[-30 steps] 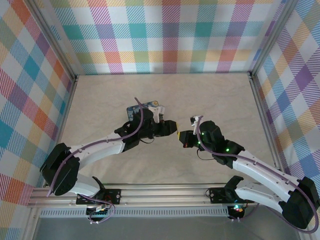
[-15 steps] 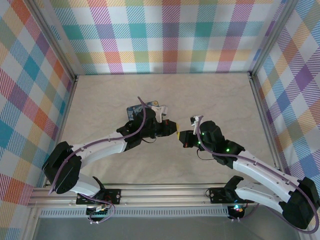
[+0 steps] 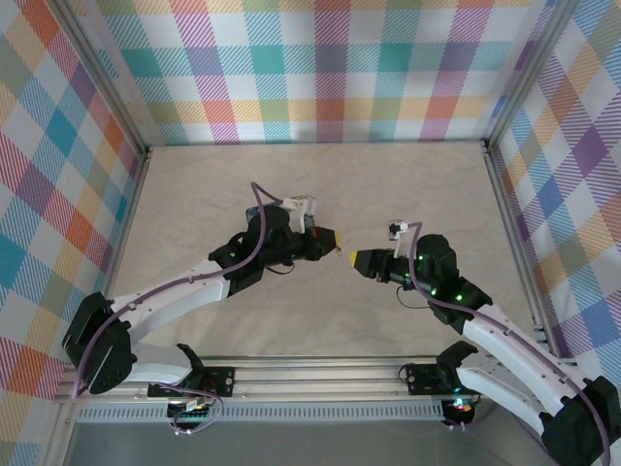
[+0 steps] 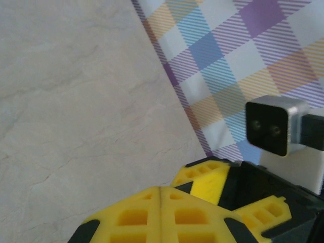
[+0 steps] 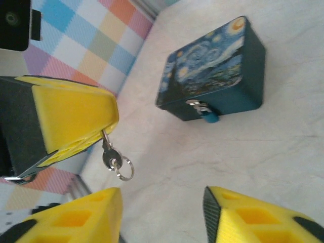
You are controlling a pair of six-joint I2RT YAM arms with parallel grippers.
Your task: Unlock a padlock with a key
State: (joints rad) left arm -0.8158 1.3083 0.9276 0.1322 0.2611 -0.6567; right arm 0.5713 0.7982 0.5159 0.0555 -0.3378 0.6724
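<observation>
In the right wrist view the dark-blue painted tin [image 5: 212, 71] lies on the table, and the tiny blue padlock [image 5: 210, 117] hangs at its front latch. My left gripper [image 5: 107, 127] is shut on the blade of the small silvery key [image 5: 108, 156], whose bow and a split ring dangle below the yellow fingertips. The key hangs in the air, well apart from the padlock. My right gripper [image 5: 162, 212] stands open just below the key, nothing between its fingers. From above, the left gripper [image 3: 337, 249] and right gripper [image 3: 362, 260] face each other tip to tip with a small gap.
The marble-patterned table [image 3: 408, 184] is walled by plaid panels [image 3: 320, 68] on three sides. The left arm lies over the tin in the top view. The right wrist's camera block [image 4: 276, 126] shows close ahead of the left fingers [image 4: 159, 212].
The right gripper has drawn back to the right, away from the left gripper's tip. The left arm has stretched slightly and now covers more of the tin.
</observation>
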